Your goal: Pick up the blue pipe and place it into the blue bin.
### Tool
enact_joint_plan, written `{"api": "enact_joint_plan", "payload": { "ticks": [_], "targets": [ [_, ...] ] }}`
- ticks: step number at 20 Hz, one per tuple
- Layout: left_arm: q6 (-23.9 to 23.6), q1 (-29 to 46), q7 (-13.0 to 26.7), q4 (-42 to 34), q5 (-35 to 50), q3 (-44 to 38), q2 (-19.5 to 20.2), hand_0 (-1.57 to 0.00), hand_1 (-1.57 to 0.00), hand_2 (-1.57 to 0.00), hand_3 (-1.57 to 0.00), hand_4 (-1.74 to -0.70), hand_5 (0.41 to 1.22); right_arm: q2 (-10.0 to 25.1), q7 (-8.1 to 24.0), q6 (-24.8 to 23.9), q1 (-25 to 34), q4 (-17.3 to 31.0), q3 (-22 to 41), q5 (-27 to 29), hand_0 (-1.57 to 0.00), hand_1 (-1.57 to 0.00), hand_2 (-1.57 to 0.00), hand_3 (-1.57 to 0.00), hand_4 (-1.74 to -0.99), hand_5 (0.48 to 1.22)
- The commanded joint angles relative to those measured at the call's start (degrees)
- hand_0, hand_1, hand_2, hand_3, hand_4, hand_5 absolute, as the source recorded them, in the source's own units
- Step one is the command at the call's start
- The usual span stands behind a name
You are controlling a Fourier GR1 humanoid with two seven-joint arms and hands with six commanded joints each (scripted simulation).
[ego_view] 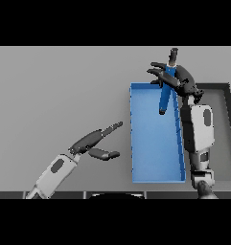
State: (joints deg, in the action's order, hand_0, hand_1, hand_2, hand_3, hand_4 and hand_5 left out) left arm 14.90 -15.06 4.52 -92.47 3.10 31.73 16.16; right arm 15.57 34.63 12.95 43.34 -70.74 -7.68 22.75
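A blue pipe (166,93) with a dark grey top end hangs nearly upright over the far end of the blue bin (155,167), its lower tip above the bin's floor. My right hand (180,77) is at the bin's far right corner, with its fingers curled round the pipe's upper part. My left hand (94,139) rests open over the table, to the left of the bin, fingers straight and pointing toward it.
A dark-rimmed grey tray (228,129) lies at the right edge, just beyond the bin and my right forearm (199,131). Grey table (54,95) spreads to the left of the bin.
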Motion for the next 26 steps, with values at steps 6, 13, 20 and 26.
{"api": "enact_joint_plan", "payload": {
  "ticks": [6,13,20,26],
  "targets": [
    [-0.04,0.98,-0.15,-0.93,0.28,0.39,-0.1,0.0,0.0,0.0,0.0,-0.83,0.472,5.1,0.3,-5.12,-9.29,0.26,9.91,1.01,-1.57,-1.57,-1.57,-1.04,-1.603,1.221],
    [-0.65,0.1,1.25,-0.24,-0.67,0.99,-1.2,0.0,0.0,0.0,0.0,-0.83,0.476,15.66,0.31,-17.82,-8.32,7.76,33.21,21.1,-0.94,-0.88,-0.85,-0.52,-1.404,1.159],
    [-0.38,0.47,0.49,-0.58,-0.09,0.51,-0.45,0.0,0.0,0.0,0.0,-0.83,0.475,23.95,0.29,-15.15,-4.69,1.56,46.85,23.41,-0.2,-0.18,-0.18,-0.11,-1.199,0.967],
    [-0.7,0.51,0.85,-0.96,-0.28,0.57,-0.43,0.0,0.0,0.0,0.0,-0.83,0.471,25.17,0.31,-15.48,-4.2,0.82,48.65,22.54,-0.06,-0.05,-0.05,-0.03,-1.188,0.818]
  ]
}}
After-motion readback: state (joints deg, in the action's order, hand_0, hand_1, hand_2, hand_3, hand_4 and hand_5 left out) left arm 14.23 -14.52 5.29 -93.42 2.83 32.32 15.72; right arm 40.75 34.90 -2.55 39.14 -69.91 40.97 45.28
